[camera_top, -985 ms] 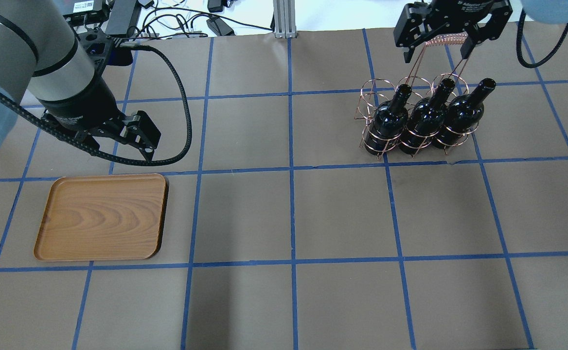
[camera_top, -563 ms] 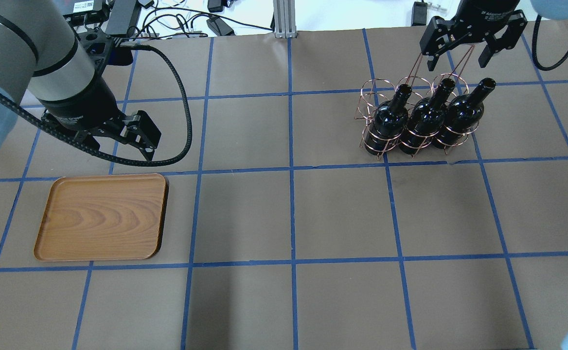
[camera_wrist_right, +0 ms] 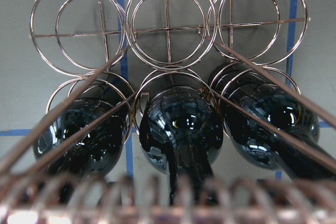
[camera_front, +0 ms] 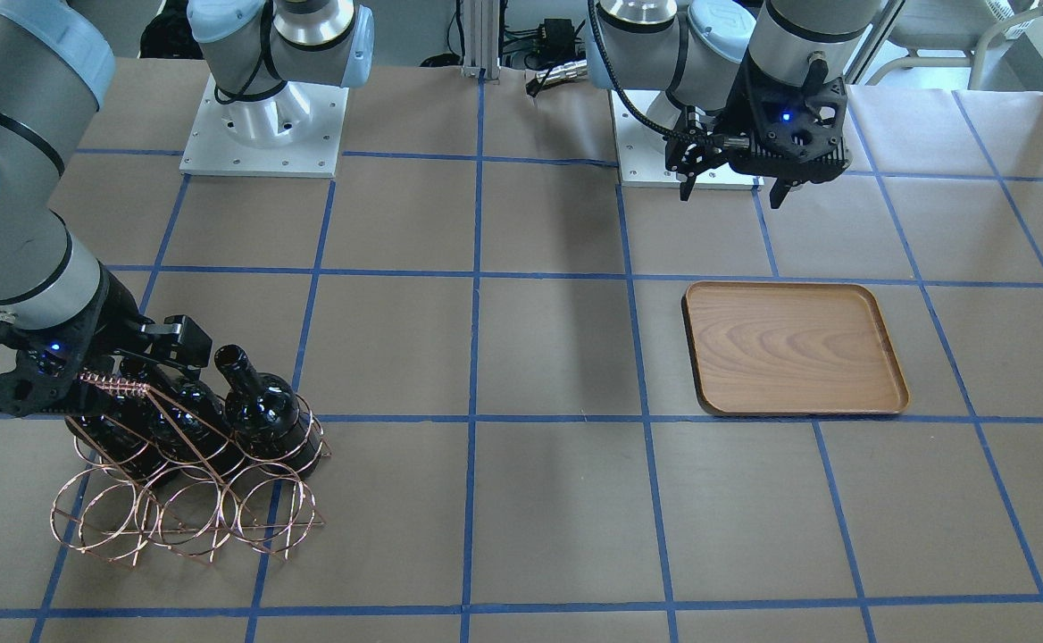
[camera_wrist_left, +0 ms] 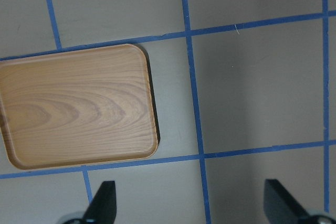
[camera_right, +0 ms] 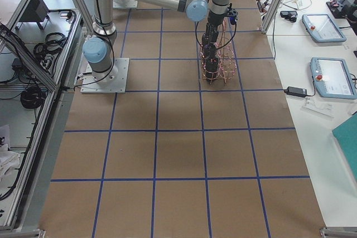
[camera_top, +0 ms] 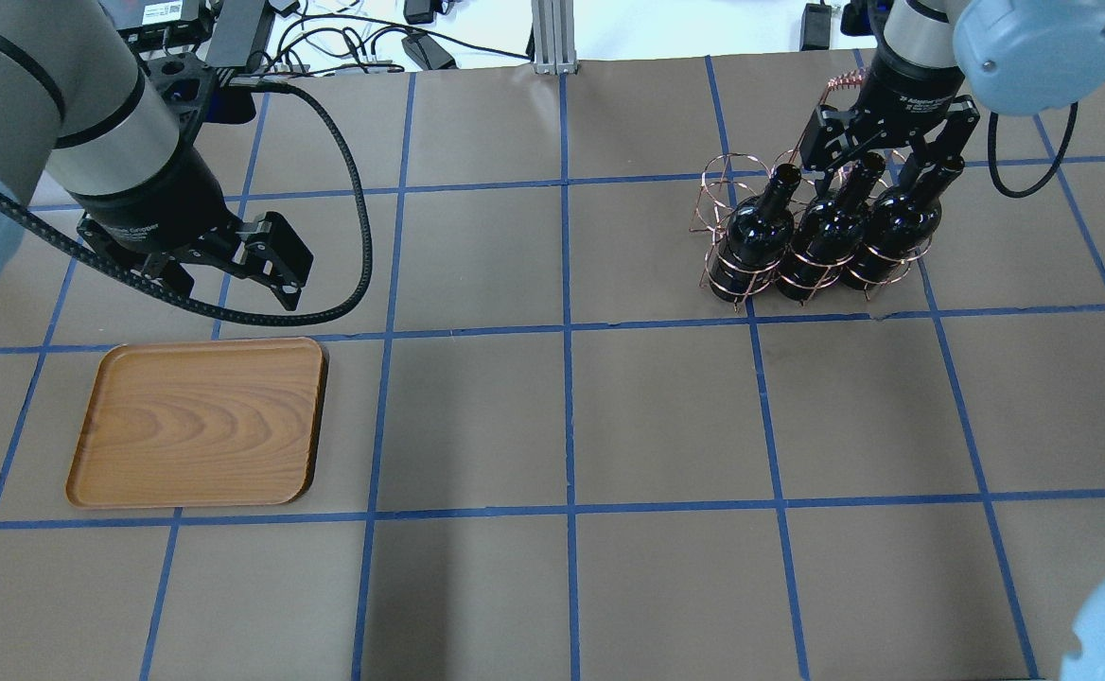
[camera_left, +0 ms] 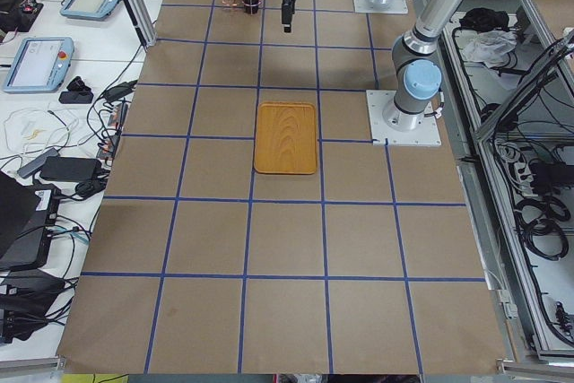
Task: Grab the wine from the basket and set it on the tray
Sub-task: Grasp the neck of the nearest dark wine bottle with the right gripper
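— Right pincer (camera_top: 860, 172) is gaping wide where?
— Around the handle of the copper-coloured wire basket, above the glossy near-black glass wine bottles, two o'clock on the table (camera_top: 571, 416).
— Left pincer (camera_wrist_left: 191, 203)?
— Gaping, hovering at twelve o'clock of the brown wooden tray (camera_top: 198, 421).

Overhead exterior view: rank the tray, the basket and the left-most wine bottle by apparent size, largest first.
1 and 2, unranked: the tray and the basket cover a near-equal spread. The basket stands taller, nearer the camera, so I won't order them.
3: the left-most wine bottle, clearly smallest, filling one ring of the basket.
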Available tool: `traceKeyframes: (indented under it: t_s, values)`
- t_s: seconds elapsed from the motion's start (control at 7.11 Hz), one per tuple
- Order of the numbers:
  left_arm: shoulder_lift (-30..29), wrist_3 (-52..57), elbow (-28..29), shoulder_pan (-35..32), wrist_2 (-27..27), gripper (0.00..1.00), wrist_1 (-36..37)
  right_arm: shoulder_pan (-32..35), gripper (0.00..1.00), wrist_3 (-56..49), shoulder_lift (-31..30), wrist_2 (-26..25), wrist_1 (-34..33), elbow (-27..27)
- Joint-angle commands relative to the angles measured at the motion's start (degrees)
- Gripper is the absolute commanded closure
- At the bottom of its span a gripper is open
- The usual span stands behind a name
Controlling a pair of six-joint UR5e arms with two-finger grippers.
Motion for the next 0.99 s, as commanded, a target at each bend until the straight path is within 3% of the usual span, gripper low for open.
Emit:
traceKeyframes:
  t_s: [0.0, 0.14, 0.28, 0.56, 0.84]
  values:
    - [0.0, 0.1, -0.1, 0.0, 0.6, 0.00, -0.1, 0.0, 0.71, -0.5, 0.0, 0.1, -0.7, 0.2]
    - [0.0, 0.1, -0.2, 0.0, 0.4, 0.00, 0.0, 0.0, 0.89, -0.7, 0.0, 0.2, -1.1, 0.1]
    - [0.0, 0.1, -0.2, -0.1, 0.3, 0.00, 0.1, 0.0, 1.00, -0.6, 0.0, 0.4, -1.3, -0.3]
    - [-0.1, 0.2, -0.2, -0.1, 0.3, 0.00, 0.0, 0.5, 1.00, -0.4, -1.4, 0.3, 2.0, -4.7]
    - [-0.1, 0.2, -0.2, -0.1, 0.3, 0.00, 0.0, 0.8, 1.00, 0.3, -4.2, 0.3, 19.5, -15.7]
